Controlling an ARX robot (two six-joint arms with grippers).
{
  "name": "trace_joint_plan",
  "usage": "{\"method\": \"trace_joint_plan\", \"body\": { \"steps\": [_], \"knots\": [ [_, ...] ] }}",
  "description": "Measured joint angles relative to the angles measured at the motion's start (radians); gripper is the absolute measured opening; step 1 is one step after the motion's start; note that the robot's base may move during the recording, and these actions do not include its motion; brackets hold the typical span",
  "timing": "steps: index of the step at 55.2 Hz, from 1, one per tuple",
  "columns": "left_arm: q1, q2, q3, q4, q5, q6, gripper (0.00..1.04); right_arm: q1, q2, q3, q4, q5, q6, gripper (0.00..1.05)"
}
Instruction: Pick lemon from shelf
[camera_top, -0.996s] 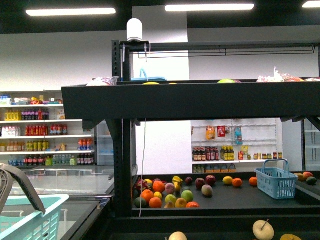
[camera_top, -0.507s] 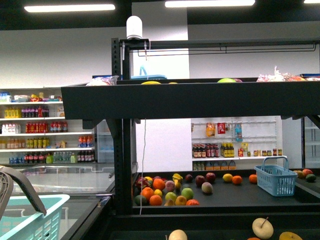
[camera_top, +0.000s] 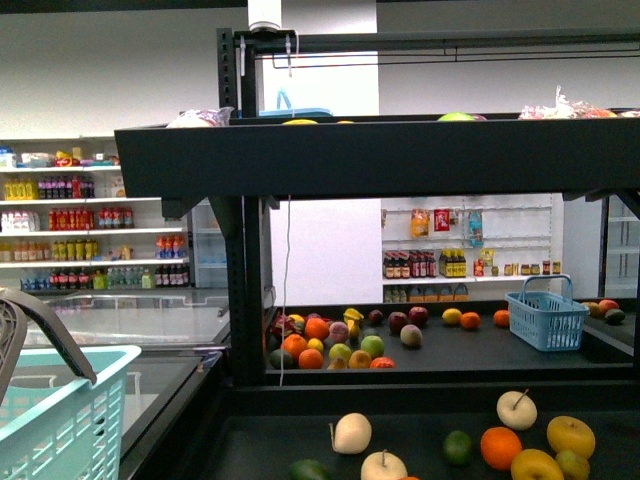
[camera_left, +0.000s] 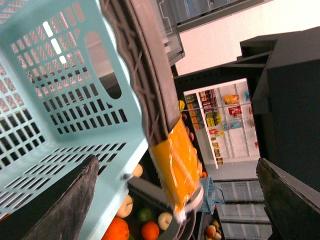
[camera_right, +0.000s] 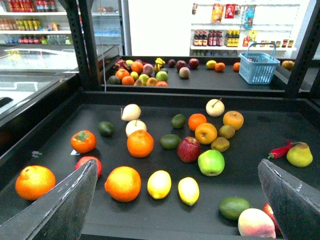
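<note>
Lying on the shelf's (camera_right: 240, 175) dark tier: the lemon (camera_right: 188, 190), untouched.
It rests near a big orange (camera_right: 123, 183), with a second yellow fruit (camera_right: 159, 184) on its other side. The right gripper (camera_right: 176, 169) hangs clear of that orange, jaws spread wide; the left gripper (camera_left: 175, 167), likewise spread, has a teal basket's (camera_left: 50, 125) handle between its jaws.

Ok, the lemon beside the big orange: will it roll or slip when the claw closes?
Probably rolls: the lemon is a smooth oval lying loose on the flat shelf, and a nudge could send it into the orange or the other lemon. Its skin looks glossy, so maybe slippery.
</note>
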Motion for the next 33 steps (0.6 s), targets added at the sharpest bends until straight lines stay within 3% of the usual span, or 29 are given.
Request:
{"method": "trace_joint_plan", "body": {
  "steps": [21, 33],
  "knots": [
    [-0.003, 0.279, 0.275, -0.031, -0.072, -0.016, 0.97, 0.000, 0.000, 0.000, 0.000, 0.000, 0.000, 0.97],
    [-0.032, 0.307, 0.313, -0.045, -0.080, -0.013, 0.59, 0.000, 0.000, 0.000, 0.000, 0.000, 0.000, 0.97]
  ]
}}
